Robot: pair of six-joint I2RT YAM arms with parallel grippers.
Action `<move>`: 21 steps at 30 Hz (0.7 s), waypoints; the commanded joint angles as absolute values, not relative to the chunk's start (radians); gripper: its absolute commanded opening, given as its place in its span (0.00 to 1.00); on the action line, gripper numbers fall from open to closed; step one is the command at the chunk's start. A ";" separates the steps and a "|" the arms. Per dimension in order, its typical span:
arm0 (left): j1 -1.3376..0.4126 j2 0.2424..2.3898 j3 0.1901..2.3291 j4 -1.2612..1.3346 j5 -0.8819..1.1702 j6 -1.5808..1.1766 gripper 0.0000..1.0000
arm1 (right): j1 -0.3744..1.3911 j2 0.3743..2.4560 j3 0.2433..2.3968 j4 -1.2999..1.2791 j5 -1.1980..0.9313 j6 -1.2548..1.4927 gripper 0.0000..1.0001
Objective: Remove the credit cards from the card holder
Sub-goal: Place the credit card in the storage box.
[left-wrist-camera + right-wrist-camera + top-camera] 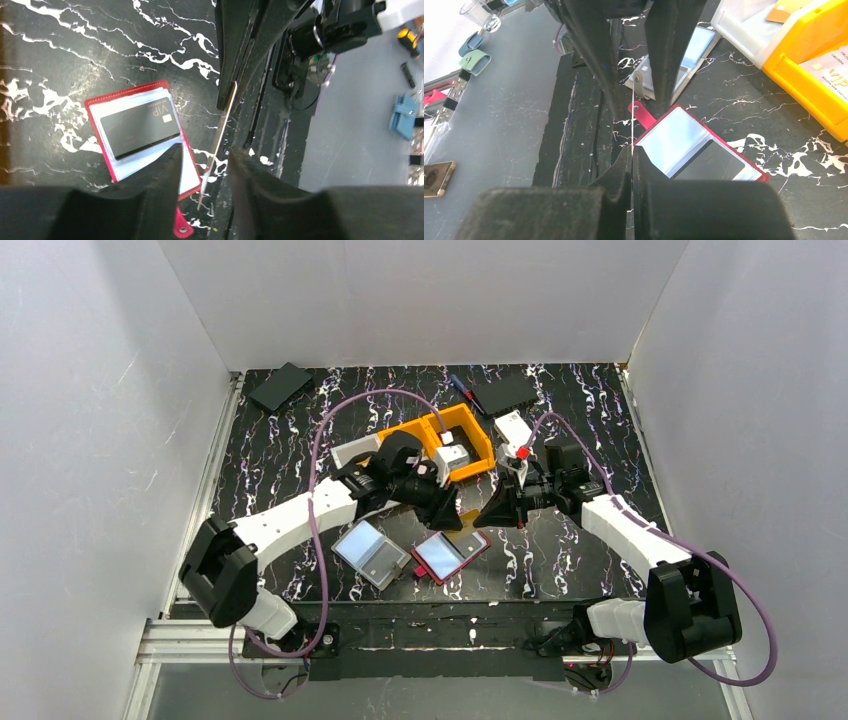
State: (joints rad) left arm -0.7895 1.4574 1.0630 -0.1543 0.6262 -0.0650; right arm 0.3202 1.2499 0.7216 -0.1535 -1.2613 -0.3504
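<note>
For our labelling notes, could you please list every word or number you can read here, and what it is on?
"VIP": on the black card in the red card holder.
"VIP": on the pale card in the yellow bin.
Small print on both cards is too blurred to read.

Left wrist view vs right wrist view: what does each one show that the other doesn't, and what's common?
Only left wrist: the VIP print on the black card in the card holder.
Only right wrist: the yellow bin, the grey holder, a white tub.
Both: the open red card holder with that black card, and a credit card seen edge-on, pinched by the shut right gripper, the left gripper open around it.
</note>
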 commanded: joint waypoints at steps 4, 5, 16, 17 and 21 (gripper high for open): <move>-0.797 1.504 1.120 -0.218 0.722 -0.052 0.00 | 0.316 1.242 0.724 -0.130 -1.296 -0.346 0.01; -0.798 1.496 1.111 -0.210 0.719 -0.062 0.00 | 0.316 1.240 0.724 -0.131 -1.295 -0.344 0.01; -0.775 1.075 0.535 0.570 0.393 -0.618 0.00 | 0.253 1.193 0.677 0.070 -1.348 -0.134 0.98; -0.785 1.047 0.485 0.663 0.333 -0.688 0.00 | 0.254 1.203 0.675 0.080 -1.355 -0.121 0.98; -0.849 1.012 0.398 0.859 0.141 -0.759 0.00 | 0.272 1.264 0.689 0.077 -1.371 -0.082 0.98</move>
